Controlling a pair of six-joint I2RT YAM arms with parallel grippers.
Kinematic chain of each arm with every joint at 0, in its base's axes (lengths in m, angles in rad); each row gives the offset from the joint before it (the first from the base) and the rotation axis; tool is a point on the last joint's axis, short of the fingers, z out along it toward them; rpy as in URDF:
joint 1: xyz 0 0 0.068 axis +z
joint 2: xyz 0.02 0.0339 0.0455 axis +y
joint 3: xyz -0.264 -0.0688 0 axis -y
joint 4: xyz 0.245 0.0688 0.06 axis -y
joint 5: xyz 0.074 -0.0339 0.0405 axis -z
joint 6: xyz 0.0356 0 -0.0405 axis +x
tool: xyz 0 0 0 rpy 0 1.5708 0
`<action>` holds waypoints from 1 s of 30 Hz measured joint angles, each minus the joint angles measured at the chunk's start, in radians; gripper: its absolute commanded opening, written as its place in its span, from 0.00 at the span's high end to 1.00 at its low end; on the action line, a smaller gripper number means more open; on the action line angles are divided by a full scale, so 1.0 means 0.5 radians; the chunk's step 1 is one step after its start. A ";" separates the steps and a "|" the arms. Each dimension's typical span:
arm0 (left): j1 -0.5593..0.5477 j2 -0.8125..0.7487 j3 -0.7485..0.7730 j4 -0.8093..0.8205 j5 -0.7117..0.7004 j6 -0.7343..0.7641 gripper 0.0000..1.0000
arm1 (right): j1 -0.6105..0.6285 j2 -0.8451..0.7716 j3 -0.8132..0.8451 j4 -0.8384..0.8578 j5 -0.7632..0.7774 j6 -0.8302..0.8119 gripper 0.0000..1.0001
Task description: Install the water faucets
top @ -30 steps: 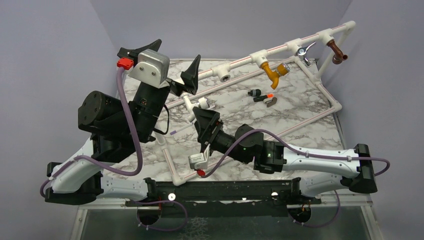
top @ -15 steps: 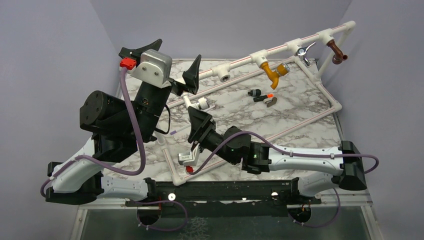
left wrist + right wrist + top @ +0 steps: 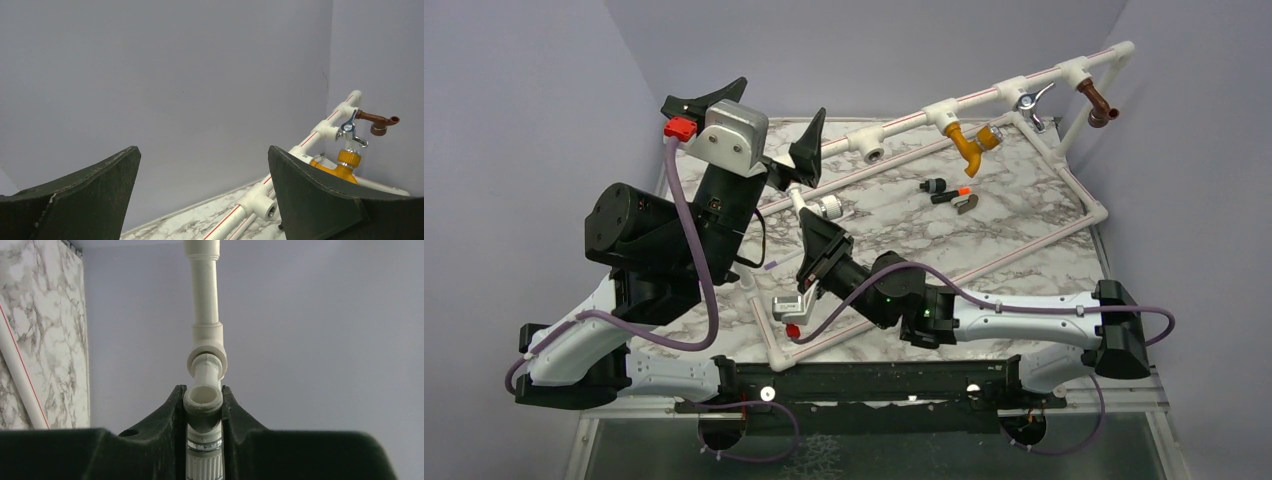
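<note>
Water faucets already hang on the white pipe frame (image 3: 904,124): a mustard faucet (image 3: 969,150), a chrome-levered faucet (image 3: 1029,100) and a brown faucet (image 3: 1096,103). Within the last second the right arm has slid left and its wrist has rolled, probably to screw a faucet in. The right gripper (image 3: 202,390) is clamped on the white faucet (image 3: 828,207) at a tee socket (image 3: 206,362), and its wrist view shows that joint. The left gripper (image 3: 203,152) gapes wide, holding nothing

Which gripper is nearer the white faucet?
Right. The right gripper has its jaws shut on the white faucet; the left gripper, jaws open and empty, sits just beyond it toward the back wall.
</note>
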 measured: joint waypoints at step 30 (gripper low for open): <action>0.000 0.109 0.013 -0.069 0.033 -0.067 0.01 | -0.011 0.069 -0.208 0.907 0.180 1.925 1.00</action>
